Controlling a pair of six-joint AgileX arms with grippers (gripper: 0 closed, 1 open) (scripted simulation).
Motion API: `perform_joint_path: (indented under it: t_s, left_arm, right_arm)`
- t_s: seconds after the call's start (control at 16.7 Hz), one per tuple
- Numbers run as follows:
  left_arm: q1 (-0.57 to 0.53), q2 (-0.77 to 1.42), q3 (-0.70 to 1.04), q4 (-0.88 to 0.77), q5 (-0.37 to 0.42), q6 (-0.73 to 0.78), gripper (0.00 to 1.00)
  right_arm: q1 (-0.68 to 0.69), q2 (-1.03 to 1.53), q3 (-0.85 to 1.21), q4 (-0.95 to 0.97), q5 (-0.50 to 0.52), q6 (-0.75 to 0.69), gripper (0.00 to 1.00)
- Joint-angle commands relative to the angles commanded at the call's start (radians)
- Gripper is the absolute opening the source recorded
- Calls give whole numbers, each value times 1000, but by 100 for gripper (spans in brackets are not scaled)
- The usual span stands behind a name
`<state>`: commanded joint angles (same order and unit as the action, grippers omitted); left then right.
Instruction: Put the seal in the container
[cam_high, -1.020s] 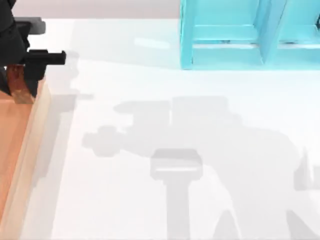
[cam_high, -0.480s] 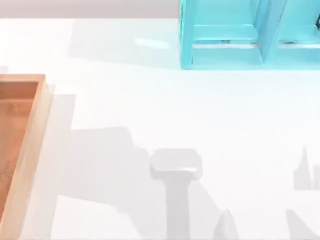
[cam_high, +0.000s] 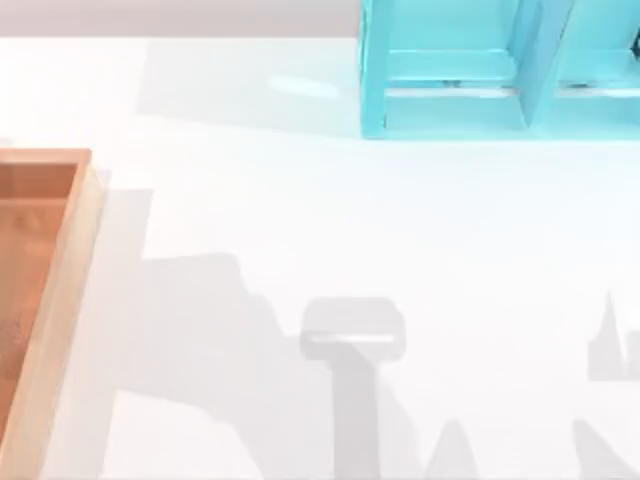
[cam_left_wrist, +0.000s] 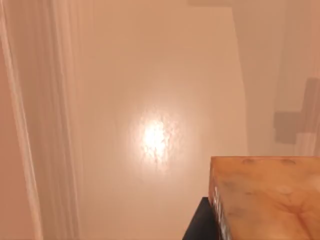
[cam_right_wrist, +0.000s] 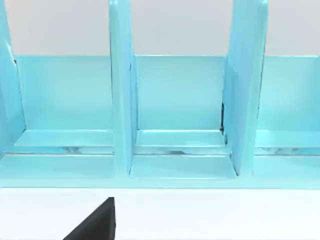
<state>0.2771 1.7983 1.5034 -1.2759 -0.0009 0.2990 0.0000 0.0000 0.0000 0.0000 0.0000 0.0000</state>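
Where the left wrist view looks down past the left claw, the claw is clamped on the seal, a blocky reddish-brown piece with a mottled, marbled face and sharp straight edges that sits in the lower right of that frame. One flat black finger lies against the side of the block. Beyond the seal spreads the container, whose smooth orange-brown floor is glossy enough to carry a bright round glare spot near the middle of the frame. Pale straight bands run down the left side of that frame, and a stepped grey shadow falls at the right edge. In the top view the container's light wooden rim runs as a straight, plain-grained strip along the left edge of the frame, with a slice of the orange-brown floor inside it. The white surface around it is flat and matte, crossed by soft grey shadows in the lower half. A cyan shelf unit stands at the upper right of the frame, well apart from the container, built of thin flat panels with upright dividers. The right wrist view faces that unit head-on, showing square open compartments with smooth painted walls and a low front lip. A black wedge of the right claw pokes in at the bottom left of that frame, and I cannot tell whether that claw is open or closed.
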Motion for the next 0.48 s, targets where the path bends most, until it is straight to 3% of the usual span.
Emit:
perform_joint_path:
  t_s: [0.24,0.48]
  left_arm:
    - [3,14,-128,147,1,4,0]
    - [3,18,-161,180,1,5,0]
  right_arm:
    - [0,0,0,0,0,0,100]
    - [0,0,0,0,0,0,100]
